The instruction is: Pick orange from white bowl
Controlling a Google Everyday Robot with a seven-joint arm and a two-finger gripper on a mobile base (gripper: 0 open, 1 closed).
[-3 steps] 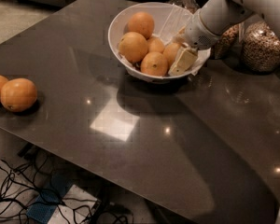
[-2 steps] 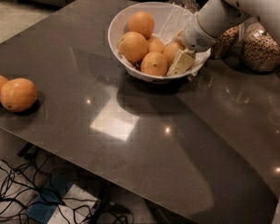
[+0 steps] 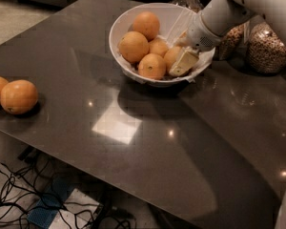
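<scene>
Upper right: the gripper (image 3: 181,63) sits in the white bowl (image 3: 115,25), against the orange (image 3: 172,56) (its hold, I cannot tell). Likely the grasp step; next, lift clear.

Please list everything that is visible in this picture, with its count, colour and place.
table: one, dark grey, under everything
white bowl: one, white, paper-lined, far side of table
rightmost orange: one, pale orange, in bowl
other oranges: four, orange, in bowl
loose oranges: two, orange, table's left edge
glass jars: two, clear, nut-filled, right of bowl
cables: several, black, on floor
arm: one, white, from upper right
gripper: one, cream, inside bowl, at rightmost orange
</scene>
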